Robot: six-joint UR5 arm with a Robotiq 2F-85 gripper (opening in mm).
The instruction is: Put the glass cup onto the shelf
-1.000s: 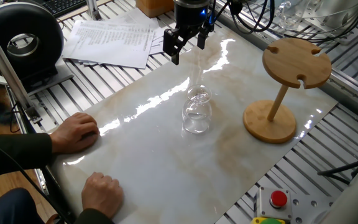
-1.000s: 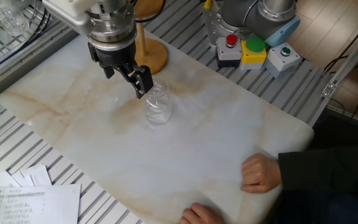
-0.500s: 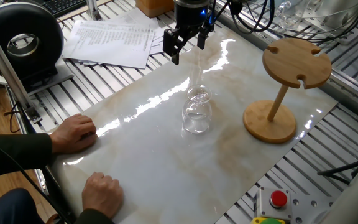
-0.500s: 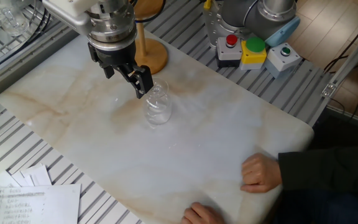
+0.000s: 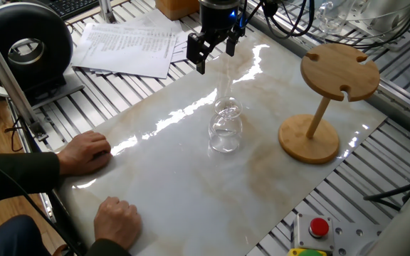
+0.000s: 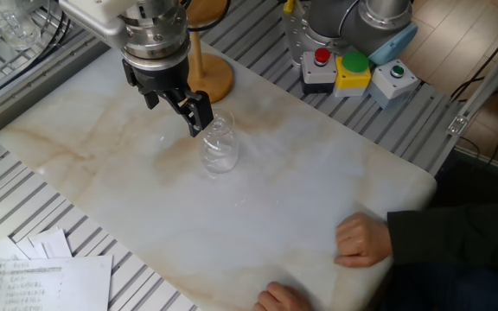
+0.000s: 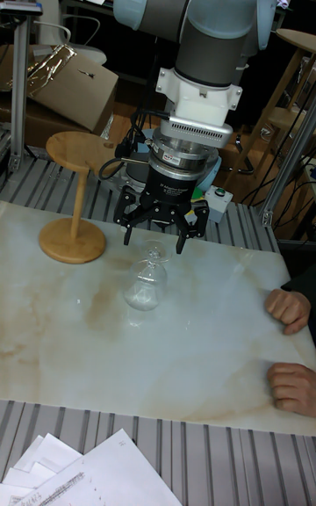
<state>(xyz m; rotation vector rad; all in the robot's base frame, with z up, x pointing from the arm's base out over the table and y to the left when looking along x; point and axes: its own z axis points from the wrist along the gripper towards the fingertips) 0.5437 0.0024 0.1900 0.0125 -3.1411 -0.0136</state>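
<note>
The glass cup (image 5: 225, 129) (image 6: 219, 149) (image 7: 145, 283) stands upside down on the marble tabletop, bowl on the surface, stem and foot pointing up. My gripper (image 5: 216, 55) (image 6: 175, 105) (image 7: 156, 235) hangs just above it, open, with the fingers spread to either side of the upturned foot and not touching it. The shelf (image 5: 339, 71) (image 7: 74, 151) is a bamboo stand with a slotted round top on a thin post and a thick round base (image 6: 212, 79). It stands apart from the cup, near the table's edge.
A person's two hands (image 5: 85, 151) (image 5: 118, 219) (image 7: 290, 309) rest on the table edge opposite the shelf. Papers (image 5: 127, 44) lie beyond the marble slab. A box with red and green buttons (image 6: 351, 69) sits by the robot base. Metal slats surround the slab.
</note>
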